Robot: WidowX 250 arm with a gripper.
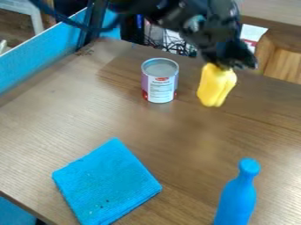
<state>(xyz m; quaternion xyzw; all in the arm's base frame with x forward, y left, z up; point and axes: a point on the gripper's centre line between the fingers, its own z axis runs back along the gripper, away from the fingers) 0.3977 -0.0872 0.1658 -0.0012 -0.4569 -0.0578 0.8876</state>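
Standing nearest, lower right on the surface (35,132), is a blue bottle (238,197); folded blue cloth (107,182) lies flat at lower left. Farther back, a can (159,81) stands upright. Beside it, apart, the yellow pepper-like object (215,88) hangs below the end effector (222,66), which looks closed on its top end. Step in hand reads as a held grasp, object well above the surface. Next move calls for a firm grip, sideways clearance from the can, then level lowering before any release.
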